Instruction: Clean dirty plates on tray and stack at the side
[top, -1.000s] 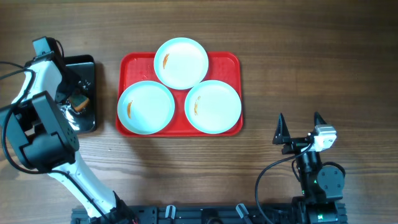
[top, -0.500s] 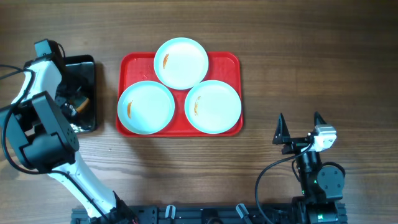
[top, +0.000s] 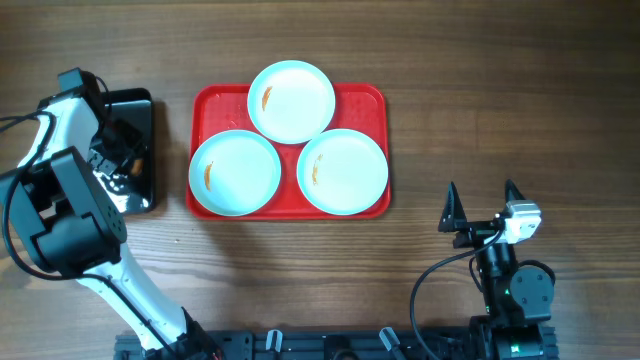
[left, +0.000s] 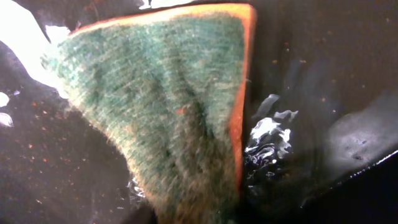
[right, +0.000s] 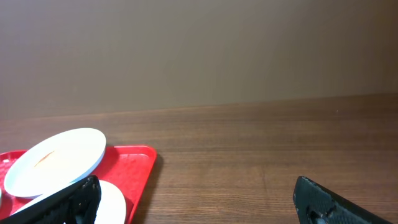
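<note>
We are at the sponge-fetching step: the sponge (left: 168, 112), green scourer up, lies right under our left gripper (top: 112, 160) in the wet black tray (top: 138, 108); whether the fingers grip it we cannot tell. Next we must lift it and carry it right to the red tray (top: 372, 95), where three plates (top: 291, 101) sit smeared, none stacked. Our right gripper (top: 481, 205) waits spread wide, the red tray ahead-left of it. No writing is legible

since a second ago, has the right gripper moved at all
No. The right gripper stays put, same gap from the red tray and its lower right corner.
</note>
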